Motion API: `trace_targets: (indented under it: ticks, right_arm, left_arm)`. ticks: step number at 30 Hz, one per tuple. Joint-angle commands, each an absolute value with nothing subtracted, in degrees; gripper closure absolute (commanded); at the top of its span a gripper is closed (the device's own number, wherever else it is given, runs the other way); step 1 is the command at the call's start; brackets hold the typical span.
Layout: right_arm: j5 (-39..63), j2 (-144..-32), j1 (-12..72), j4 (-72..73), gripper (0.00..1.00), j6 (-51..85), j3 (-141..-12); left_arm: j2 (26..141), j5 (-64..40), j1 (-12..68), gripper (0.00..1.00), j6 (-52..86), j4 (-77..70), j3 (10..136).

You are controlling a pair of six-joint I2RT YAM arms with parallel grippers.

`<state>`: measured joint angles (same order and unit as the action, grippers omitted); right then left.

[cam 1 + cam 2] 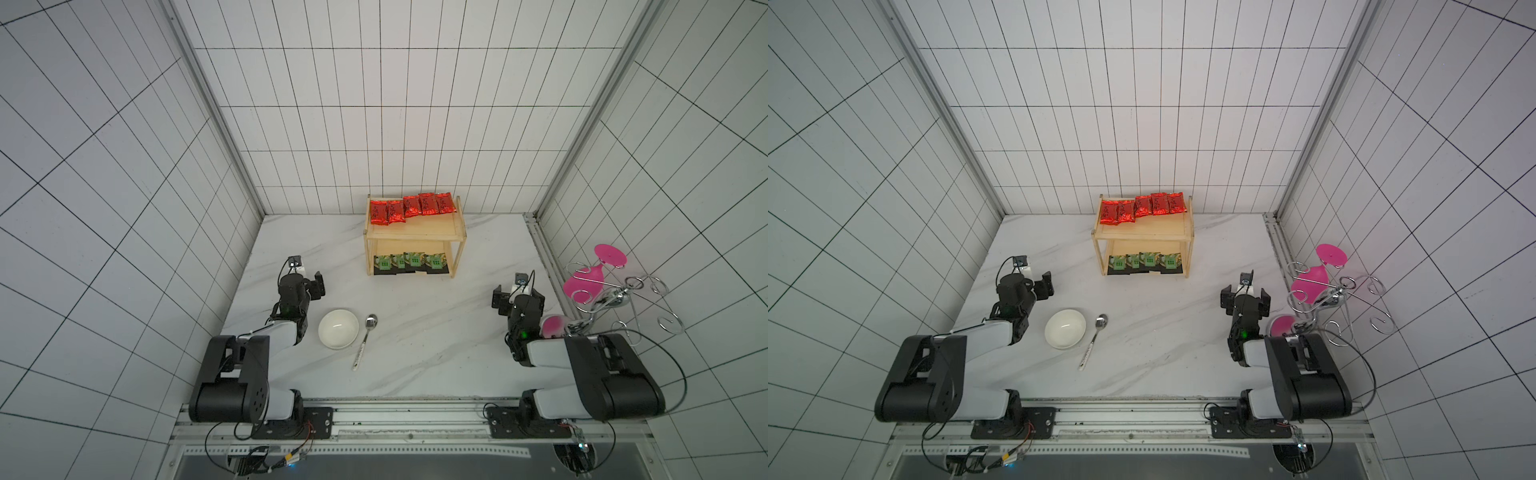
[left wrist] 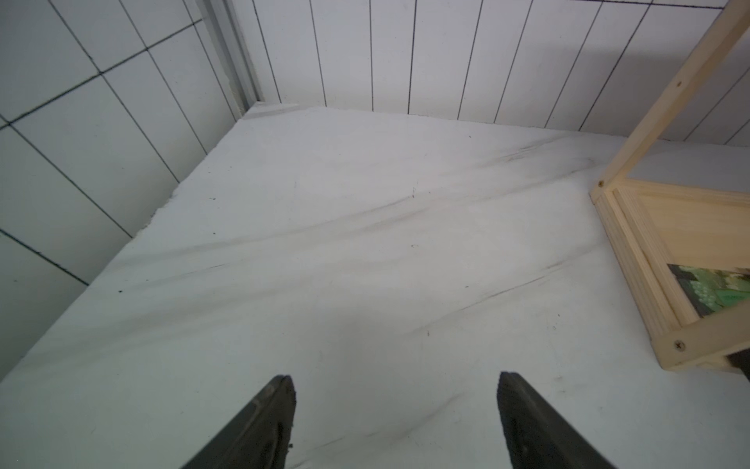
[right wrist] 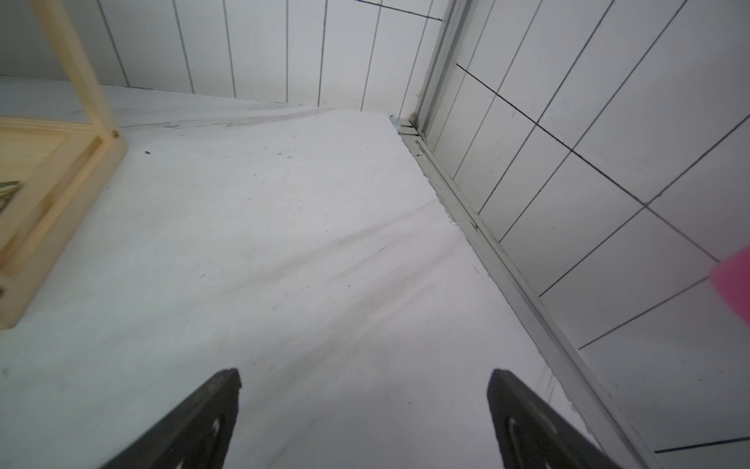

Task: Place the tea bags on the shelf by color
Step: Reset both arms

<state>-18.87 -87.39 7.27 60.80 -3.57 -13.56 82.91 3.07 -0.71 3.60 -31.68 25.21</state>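
The light wooden shelf stands at the back of the marble table. Several red foil tea bags lie in a row on its top board. Several black tea bags with green labels line its lower board. My left gripper hovers open and empty, front-left of the shelf. Its wrist view catches the shelf's corner and one black packet. My right gripper is open and empty, front-right of the shelf.
A white bowl and a white-handled spoon lie near the left arm. A chrome wire rack holding pink glasses stands by the right wall, close behind the right arm. Tiled walls enclose the table on three sides.
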Motion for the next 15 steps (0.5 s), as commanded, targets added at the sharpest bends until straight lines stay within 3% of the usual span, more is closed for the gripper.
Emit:
trace_targets:
  ticks: [1, 2, 7, 8, 15]
  right_arm:
    - [-7.1, -86.3, 1.9, 52.1, 0.01, 0.3, -19.6]
    - [-2.0, -87.8, -0.8, 48.9, 0.01, 1.3, -23.0]
    - [-4.6, -89.0, -0.1, 49.3, 0.01, 1.1, -23.8]
    - [-3.5, -87.4, -0.5, 43.2, 0.01, 1.6, -25.4]
    - [-2.0, -88.1, -0.9, 45.6, 0.01, 1.2, -25.0]
  left_arm:
    - [87.4, -5.0, -2.6, 0.18, 2.4, -42.9, 24.6]
    - [89.0, -4.4, -2.8, 0.18, 2.9, -45.1, 24.7]
    - [90.0, -0.8, -3.3, 0.03, 5.2, -42.5, 26.8]
    - [90.1, 0.2, -3.3, 0.02, 5.5, -41.9, 27.1]
    - [89.9, 0.6, -3.2, 0.02, 5.4, -42.0, 27.1]
